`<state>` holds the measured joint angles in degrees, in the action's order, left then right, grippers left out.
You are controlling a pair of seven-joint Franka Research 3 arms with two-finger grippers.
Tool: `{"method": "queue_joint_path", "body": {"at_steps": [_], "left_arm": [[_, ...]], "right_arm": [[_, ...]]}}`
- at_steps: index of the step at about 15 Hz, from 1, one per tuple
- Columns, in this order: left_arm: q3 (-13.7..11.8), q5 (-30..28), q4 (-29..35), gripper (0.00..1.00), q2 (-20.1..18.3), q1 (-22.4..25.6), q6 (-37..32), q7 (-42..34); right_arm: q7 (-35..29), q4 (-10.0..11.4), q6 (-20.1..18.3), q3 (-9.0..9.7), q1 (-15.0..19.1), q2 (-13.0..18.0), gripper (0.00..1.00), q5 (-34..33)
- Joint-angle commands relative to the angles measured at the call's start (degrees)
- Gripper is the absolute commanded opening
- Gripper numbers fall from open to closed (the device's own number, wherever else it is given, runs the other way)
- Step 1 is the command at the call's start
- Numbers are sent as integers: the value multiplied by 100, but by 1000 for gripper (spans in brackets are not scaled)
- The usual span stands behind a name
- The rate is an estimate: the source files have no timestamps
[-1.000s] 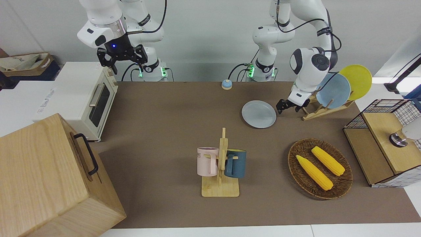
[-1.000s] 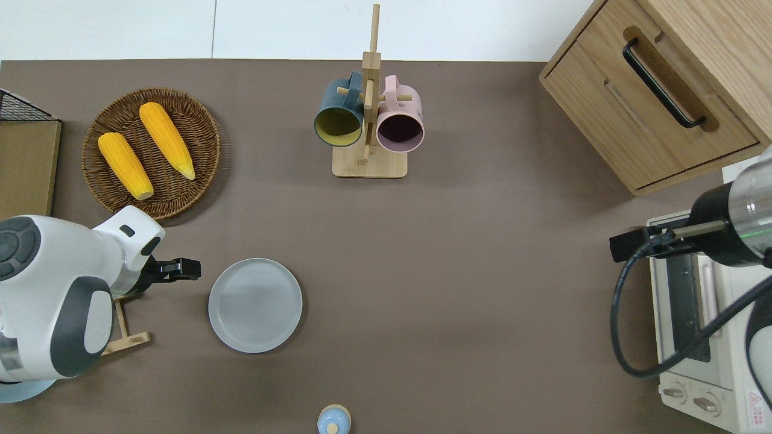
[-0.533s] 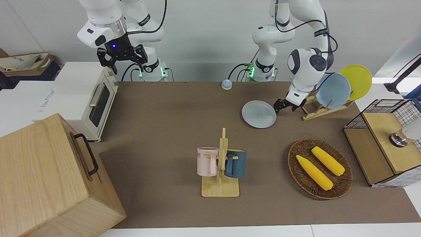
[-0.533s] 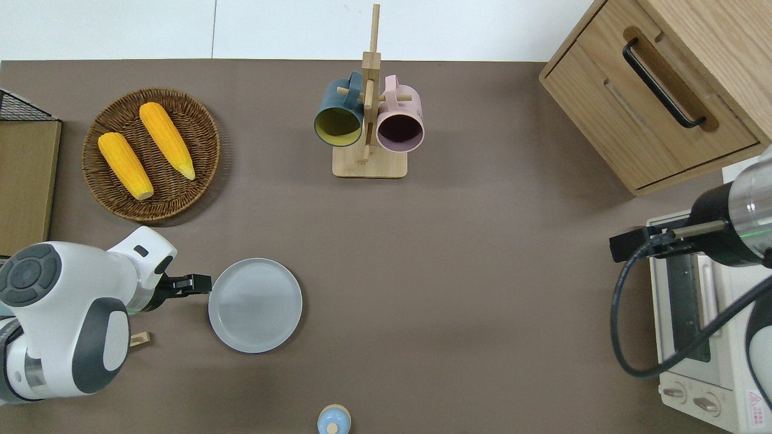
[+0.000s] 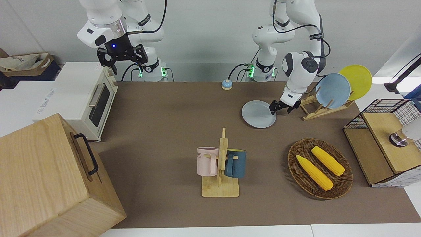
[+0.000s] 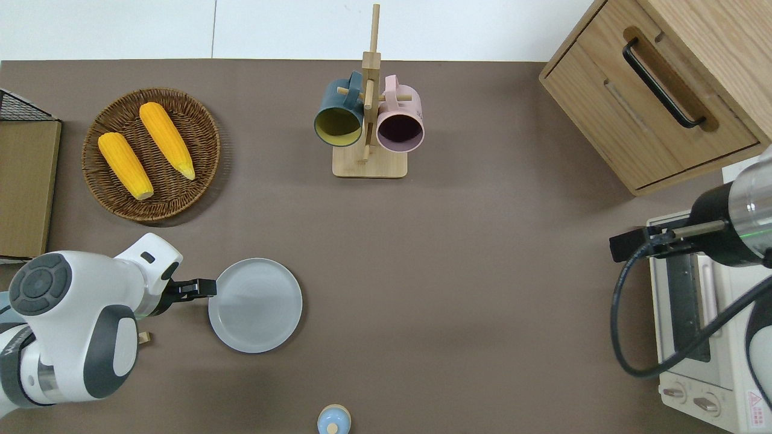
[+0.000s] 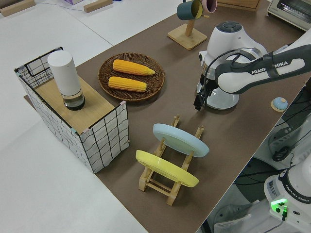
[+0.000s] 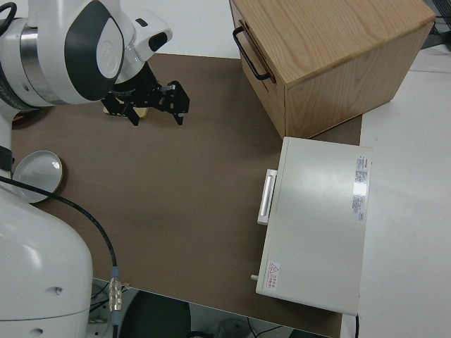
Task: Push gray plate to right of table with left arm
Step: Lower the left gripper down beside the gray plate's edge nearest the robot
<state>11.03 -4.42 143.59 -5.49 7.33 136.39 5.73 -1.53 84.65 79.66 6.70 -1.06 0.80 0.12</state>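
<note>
We look at the big brown desk (image 6: 458,271) first, because it carries everything and gives the plate a flat, smooth place to slide. The wooden cabinet (image 5: 49,177) and the white oven (image 5: 87,98) sit at the right arm's end, so we think the plate has a long open way to go toward them. The left arm (image 6: 72,331) reaches in low from its own end, because a push needs a hand down at the height of the plate's edge, not up above it. The right arm (image 5: 108,29) is parked. The gray plate (image 6: 255,305) lies flat on the desk, close to the robots and toward the left arm's end, between the small blue bell (image 6: 333,420) and the basket of corn (image 6: 151,154), which is farther from the robots. It is round, so it has no long side and points no way; its open face looks straight up. The left gripper (image 6: 202,288) sits right at the plate's rim on the left arm's side, which is the good side to push from. Its jaws are wide open.
</note>
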Motion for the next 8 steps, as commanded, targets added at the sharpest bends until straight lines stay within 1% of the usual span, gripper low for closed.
{"method": "queue_joint_path", "body": {"at_steps": [1,8], "left_arm": [[-31,-94,363,1000,-145,-82,406,33],[-31,-111,372,1000,-93,-135,424,33]], "right_arm": [[-14,-45,-82,77,115,17,983,59],[-14,-45,-82,86,115,17,983,59]]}}
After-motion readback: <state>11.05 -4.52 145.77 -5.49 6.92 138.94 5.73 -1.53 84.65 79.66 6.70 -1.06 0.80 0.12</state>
